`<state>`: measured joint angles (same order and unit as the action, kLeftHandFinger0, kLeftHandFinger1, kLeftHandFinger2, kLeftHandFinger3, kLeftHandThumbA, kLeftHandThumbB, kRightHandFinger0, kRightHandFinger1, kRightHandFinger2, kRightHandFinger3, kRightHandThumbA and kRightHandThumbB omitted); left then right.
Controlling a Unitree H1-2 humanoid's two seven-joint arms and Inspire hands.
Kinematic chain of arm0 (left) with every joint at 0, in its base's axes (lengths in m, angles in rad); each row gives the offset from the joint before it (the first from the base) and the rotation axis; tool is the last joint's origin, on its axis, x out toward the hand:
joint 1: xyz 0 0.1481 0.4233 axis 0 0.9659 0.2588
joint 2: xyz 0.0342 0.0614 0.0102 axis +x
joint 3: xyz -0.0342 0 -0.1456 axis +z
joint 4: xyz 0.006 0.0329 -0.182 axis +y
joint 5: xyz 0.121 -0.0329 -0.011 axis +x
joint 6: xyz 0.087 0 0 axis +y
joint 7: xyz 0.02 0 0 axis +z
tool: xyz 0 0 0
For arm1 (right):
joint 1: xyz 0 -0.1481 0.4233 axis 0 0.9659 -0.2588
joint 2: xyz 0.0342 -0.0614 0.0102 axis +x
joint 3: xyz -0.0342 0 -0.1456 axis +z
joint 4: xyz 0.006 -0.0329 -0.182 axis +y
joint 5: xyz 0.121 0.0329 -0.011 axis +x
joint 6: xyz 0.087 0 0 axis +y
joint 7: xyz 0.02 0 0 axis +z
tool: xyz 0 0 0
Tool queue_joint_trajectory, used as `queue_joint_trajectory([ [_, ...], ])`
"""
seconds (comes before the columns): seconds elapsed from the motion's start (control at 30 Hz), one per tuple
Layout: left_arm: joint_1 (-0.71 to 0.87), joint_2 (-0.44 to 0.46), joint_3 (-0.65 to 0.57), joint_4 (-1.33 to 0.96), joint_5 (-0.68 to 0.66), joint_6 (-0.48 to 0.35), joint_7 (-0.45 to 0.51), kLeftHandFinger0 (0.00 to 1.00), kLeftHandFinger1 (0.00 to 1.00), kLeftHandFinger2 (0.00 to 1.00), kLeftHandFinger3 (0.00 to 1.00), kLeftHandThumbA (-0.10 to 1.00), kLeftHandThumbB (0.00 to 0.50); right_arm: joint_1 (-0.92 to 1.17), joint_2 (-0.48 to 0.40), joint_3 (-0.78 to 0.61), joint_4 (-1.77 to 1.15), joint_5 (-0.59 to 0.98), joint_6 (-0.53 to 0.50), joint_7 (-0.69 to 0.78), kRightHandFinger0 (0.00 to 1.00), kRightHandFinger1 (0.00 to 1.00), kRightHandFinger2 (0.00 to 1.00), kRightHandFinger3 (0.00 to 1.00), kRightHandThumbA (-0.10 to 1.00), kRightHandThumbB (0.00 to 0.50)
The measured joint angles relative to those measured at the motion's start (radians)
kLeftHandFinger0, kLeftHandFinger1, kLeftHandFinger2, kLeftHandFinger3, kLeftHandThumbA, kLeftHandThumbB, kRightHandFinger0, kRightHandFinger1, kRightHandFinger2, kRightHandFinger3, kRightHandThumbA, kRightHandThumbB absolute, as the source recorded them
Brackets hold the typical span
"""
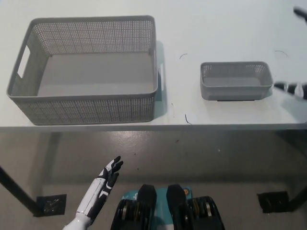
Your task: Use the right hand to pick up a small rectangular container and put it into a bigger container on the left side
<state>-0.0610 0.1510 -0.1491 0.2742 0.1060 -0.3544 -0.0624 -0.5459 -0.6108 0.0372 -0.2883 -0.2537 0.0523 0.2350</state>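
Fingertips of the black right hand (293,88) are showing at the far right edge of the head view, just beside the right end of the small rectangular basket (236,80); a second dark tip is poking in near the top right corner. So little of that hand is in view that I cannot tell whether it is spread or closed, and no contact with the basket is visible. The small grey perforated basket is sitting upright on the white counter (211,28), empty, near the front edge. Well apart from it, on the left side, the big grey perforated basket (86,108) is standing on the same counter, also empty, with a handle slot in its left wall. Below the counter edge at lower left, the white left hand (109,173) is resting with fingers spread, holding nothing.
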Motion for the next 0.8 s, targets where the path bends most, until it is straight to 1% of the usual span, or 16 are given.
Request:
queue_joint_trajectory([
  [0.03,-0.002,0.000,0.000,0.000,0.000,0.000,0.000,1.00,1.00,1.00,1.00,1.00,0.297,-0.050,-0.016,0.021,0.025,-0.004,0.022,0.025,1.00,1.00,1.00,1.00,1.00,0.350],
  [0.07,-0.003,0.000,0.000,0.000,0.000,0.000,0.000,1.00,1.00,1.00,1.00,1.00,0.297,-0.079,-0.025,0.033,0.040,-0.007,0.032,0.038,1.00,1.00,1.00,1.00,1.00,0.355],
  [0.1,-0.004,0.000,0.000,0.000,0.000,0.000,0.000,1.00,1.00,1.00,1.00,1.00,0.294,-0.131,-0.035,0.060,0.069,-0.014,0.046,0.060,1.00,1.00,1.00,1.00,1.00,0.349],
  [0.23,-0.007,0.000,0.000,0.000,0.000,0.001,0.000,1.00,1.00,1.00,1.00,1.00,0.291,-0.274,-0.044,0.147,0.197,-0.046,0.079,0.132,1.00,1.00,1.00,1.00,1.00,0.383],
  [0.27,-0.009,0.001,0.000,0.000,0.000,0.001,0.000,1.00,1.00,1.00,1.00,1.00,0.292,-0.316,-0.044,0.174,0.237,-0.055,0.087,0.152,1.00,1.00,1.00,1.00,1.00,0.382],
  [0.3,-0.009,0.001,0.000,0.000,0.000,0.001,0.000,1.00,1.00,1.00,1.00,1.00,0.305,-0.325,-0.044,0.184,0.254,-0.058,0.089,0.159,1.00,1.00,1.00,1.00,1.00,0.393],
  [0.4,-0.011,0.001,0.000,0.001,0.000,0.001,0.000,1.00,1.00,1.00,1.00,1.00,0.300,-0.446,-0.038,0.282,0.420,-0.099,0.101,0.214,1.00,1.00,1.00,1.00,1.00,0.386],
  [0.43,-0.011,0.002,0.000,0.001,0.000,0.001,0.000,1.00,1.00,1.00,1.00,1.00,0.294,-0.469,-0.035,0.303,0.457,-0.106,0.103,0.226,1.00,1.00,1.00,1.00,1.00,0.368],
  [0.47,-0.012,0.002,0.000,0.001,0.000,0.001,0.000,1.00,1.00,1.00,1.00,1.00,0.295,-0.503,-0.030,0.332,0.505,-0.118,0.107,0.239,1.00,1.00,1.00,1.00,1.00,0.377],
  [0.53,-0.013,0.003,0.000,0.001,0.000,0.001,0.000,1.00,1.00,1.00,1.00,1.00,0.295,-0.565,-0.016,0.390,0.619,-0.142,0.111,0.269,1.00,1.00,1.00,1.00,1.00,0.380],
  [0.6,-0.013,0.003,0.000,0.001,0.000,0.001,0.000,1.00,1.00,1.00,1.00,1.00,0.293,-0.619,0.003,0.441,0.725,-0.161,0.111,0.292,1.00,1.00,1.00,1.00,1.00,0.396],
  [0.67,-0.016,0.003,0.000,0.001,0.000,0.001,-0.001,1.00,1.00,1.00,1.00,1.00,0.291,-0.671,0.027,0.494,0.836,-0.179,0.111,0.315,1.00,1.00,1.00,1.00,1.00,0.397],
  [0.7,-0.017,0.004,0.000,0.001,0.000,0.001,-0.001,1.00,1.00,1.00,1.00,1.00,0.290,-0.701,0.043,0.522,0.900,-0.190,0.112,0.332,1.00,1.00,1.00,1.00,1.00,0.389],
  [0.73,-0.019,0.005,0.000,0.001,0.000,0.001,-0.001,1.00,1.00,1.00,1.00,1.00,0.287,-0.722,0.056,0.541,0.945,-0.198,0.112,0.342,1.00,1.00,1.00,1.00,1.00,0.366],
  [0.8,-0.023,0.007,0.000,0.001,0.000,0.001,-0.002,1.00,1.00,1.00,1.00,1.00,0.288,-0.764,0.086,0.577,1.036,-0.211,0.111,0.361,1.00,1.00,1.00,1.00,1.00,0.372],
])
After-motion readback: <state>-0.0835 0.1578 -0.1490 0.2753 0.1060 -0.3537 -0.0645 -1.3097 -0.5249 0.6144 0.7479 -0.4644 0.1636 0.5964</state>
